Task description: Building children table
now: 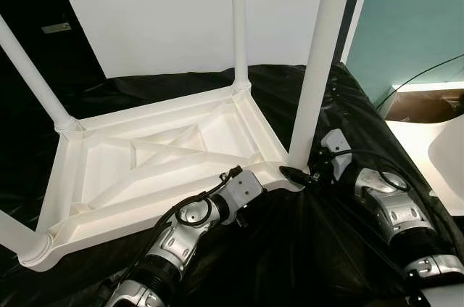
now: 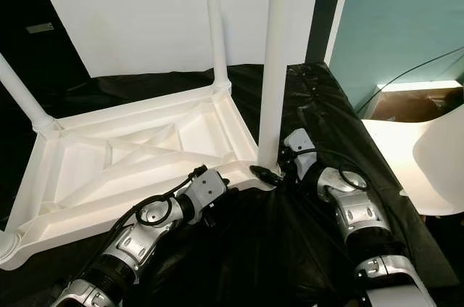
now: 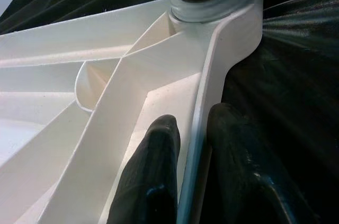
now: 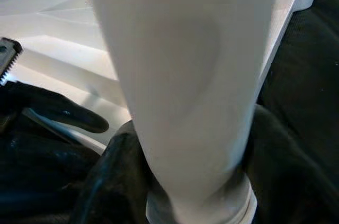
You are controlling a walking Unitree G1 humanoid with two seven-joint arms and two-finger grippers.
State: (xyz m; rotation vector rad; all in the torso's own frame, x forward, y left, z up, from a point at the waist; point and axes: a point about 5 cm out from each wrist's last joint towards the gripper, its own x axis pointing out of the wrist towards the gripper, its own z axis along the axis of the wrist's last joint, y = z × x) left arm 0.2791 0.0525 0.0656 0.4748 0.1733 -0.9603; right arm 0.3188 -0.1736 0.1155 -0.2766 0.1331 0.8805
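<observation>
- Fingers [image 3: 153,176] of the left gripper [image 3: 193,144] are seen closed on the near rim of the white plastic tabletop [image 1: 156,169], one finger inside the rim and one outside it, with the thin wall pinched between them.
- Fingers of the right gripper [image 2: 279,165] are set around the base of the near right leg [image 1: 319,67], just above its corner socket; the leg is held between them, though the exact width of the gap cannot be told.
- Upside down is how the tabletop is laid, its ribbed underside with crossed braces facing up, on a surface covered with black plastic sheeting [image 1: 304,249].
- Its long axis is seen running from the robot's near left toward the far right, with the gripped corner nearest the right arm.
- Four white tubular legs are seen standing up from the corner sockets, pointing upward: the near right leg, the far right leg [image 1: 239,24], the far left leg [image 1: 32,78] tilted outward to the left, and the near left leg [image 1: 13,234], tilted outward too.
- A white panel [image 1: 167,9] is seen behind the tabletop, and a teal wall [image 1: 413,17] to the right.
</observation>
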